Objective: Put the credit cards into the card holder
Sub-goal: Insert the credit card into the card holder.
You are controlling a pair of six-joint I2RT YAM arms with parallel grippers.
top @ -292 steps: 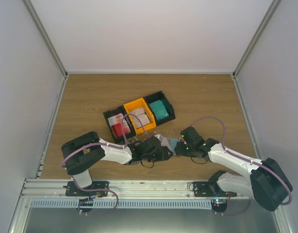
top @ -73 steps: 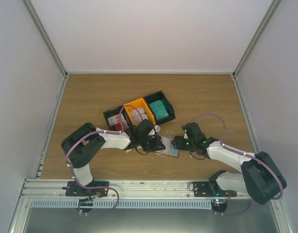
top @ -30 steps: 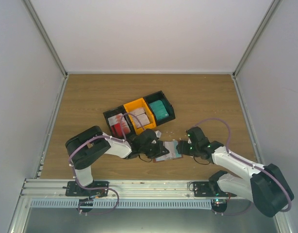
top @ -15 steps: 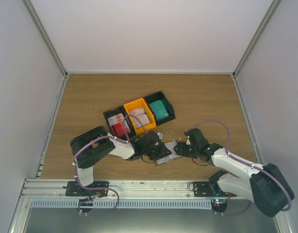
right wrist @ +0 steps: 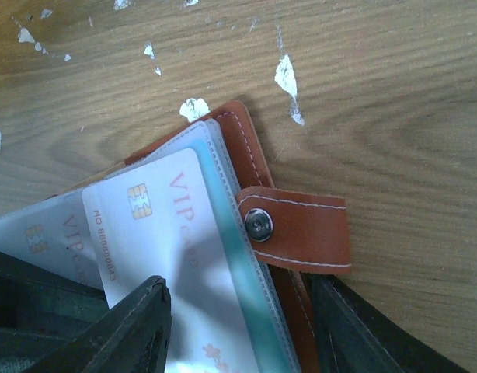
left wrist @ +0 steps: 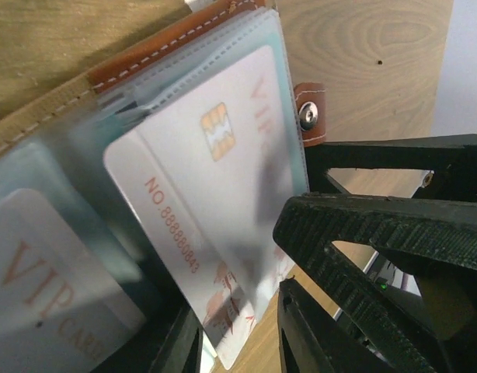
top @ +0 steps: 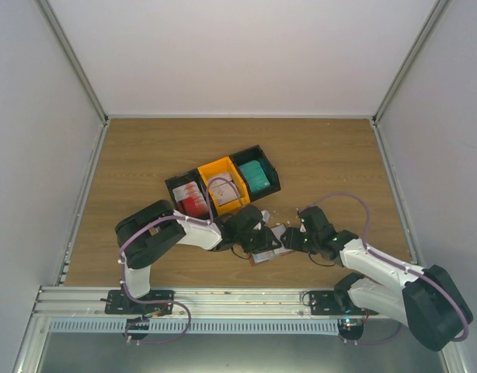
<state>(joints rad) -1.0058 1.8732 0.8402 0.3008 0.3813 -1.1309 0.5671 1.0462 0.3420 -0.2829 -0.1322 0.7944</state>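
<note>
The card holder (top: 271,247) lies open on the table between both grippers: brown leather (right wrist: 242,144) with a snap strap (right wrist: 301,225) and clear sleeves. A white credit card (left wrist: 215,179) marked VIP sits partly in a sleeve, its lower end sticking out between my left gripper's (left wrist: 238,342) fingers, with wood showing beside it. That gripper (top: 255,233) stands open. My right gripper (right wrist: 242,334) straddles the sleeves and leather edge and is part open around the card holder. Another white card (left wrist: 60,287) sits in a neighbouring sleeve.
Three bins stand just behind the grippers: a black one with red cards (top: 190,200), an orange one with pale cards (top: 223,189) and a black one with teal cards (top: 258,177). Small white scraps (right wrist: 287,78) dot the wood near the card holder.
My left gripper's jaws have parted from the white card, which stays in the sleeve. The left gripper has shifted slightly right. The right gripper stays part open.
</note>
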